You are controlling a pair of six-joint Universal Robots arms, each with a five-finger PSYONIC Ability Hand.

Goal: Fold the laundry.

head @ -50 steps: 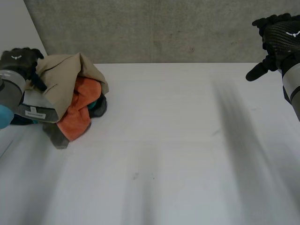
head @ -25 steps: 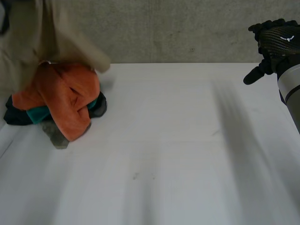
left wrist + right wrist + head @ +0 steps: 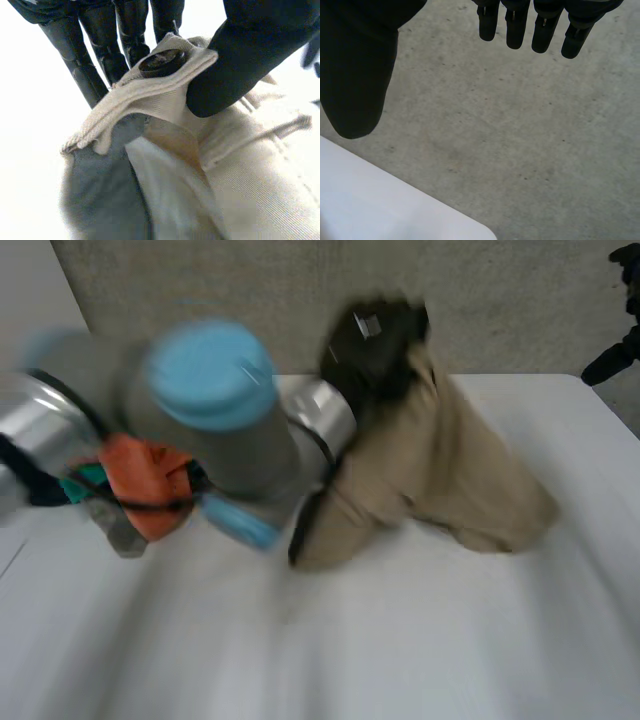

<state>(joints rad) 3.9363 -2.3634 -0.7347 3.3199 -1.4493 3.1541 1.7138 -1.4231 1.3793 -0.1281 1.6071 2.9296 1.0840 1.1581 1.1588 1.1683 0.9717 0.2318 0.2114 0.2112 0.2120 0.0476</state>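
So the left hand point(image 3: 372, 335) is up around 12 o'clock over the table point(image 3: 400, 650), and it's got the pants point(image 3: 455, 475) by the top edge. The left wrist view makes the grip pretty obvious: the thumb point(image 3: 235, 65) is clamped down on the beige waistband point(image 3: 150, 92) right next to a dark button point(image 3: 161, 62), with the fingers point(image 3: 95, 60) backing it from the other side, so it's a proper pinch on the cloth. The rest of the pants hang down from the hand and swing through the air to the right of it, the bottom end clear of the surface. The left arm point(image 3: 215, 420) reaches across from 9 o'clock and covers part of the pile point(image 3: 150, 485), which sits at the 9 o'clock edge; I can make out orange, teal, dark and grey bits in it. The right hand point(image 3: 615, 360) is way off at 2 o'clock, past the table's corner and well apart from everything. Its fingers are straight, thumb spread off to the side, nothing in it, just grey wall point(image 3: 495, 125) beyond it.
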